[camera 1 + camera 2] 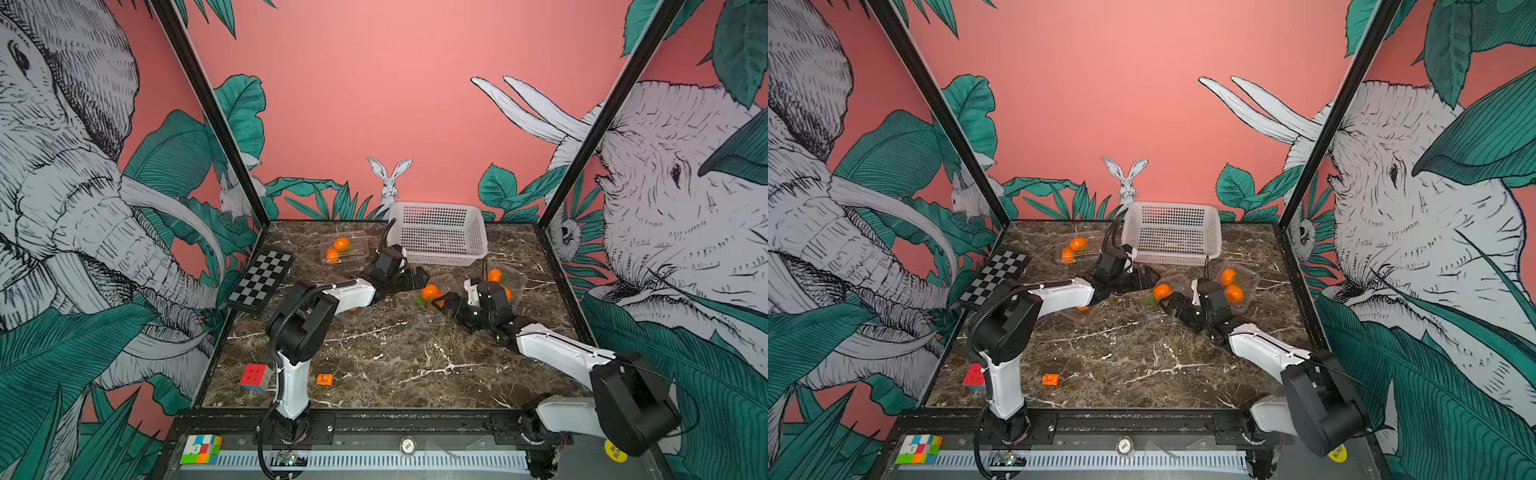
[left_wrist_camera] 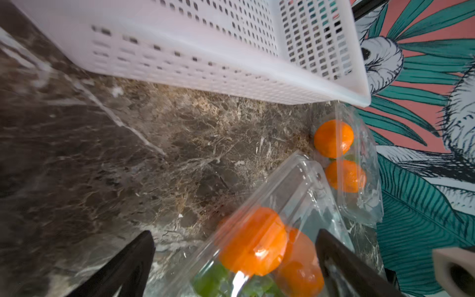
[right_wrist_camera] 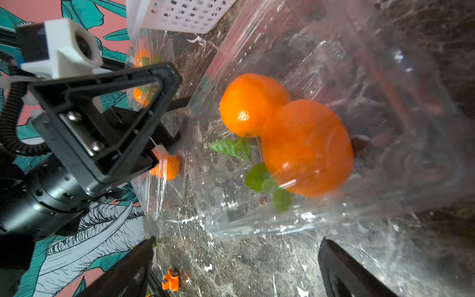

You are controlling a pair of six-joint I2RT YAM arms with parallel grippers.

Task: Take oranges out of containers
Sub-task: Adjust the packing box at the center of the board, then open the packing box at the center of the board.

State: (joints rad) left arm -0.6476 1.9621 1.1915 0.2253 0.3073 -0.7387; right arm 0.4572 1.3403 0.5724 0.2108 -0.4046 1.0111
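On the brown marble table point(image 1: 395, 345), in a top view, the clear clamshell point(image 1: 445, 283) holding two oranges point(image 1: 431, 292) lay between both wide-open claws: just ahead of the right claw point(image 1: 444, 300) at ten o'clock, and at five o'clock from the left claw point(image 1: 420, 277), about equally near.

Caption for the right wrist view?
Open right gripper faces a clear container holding two leafy oranges on the marble table.

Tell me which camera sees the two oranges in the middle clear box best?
Right wrist view: both round orange fruits sit big and whole in the clear plastic clamshell box. Left wrist view blurs them; both top views show them tiny.
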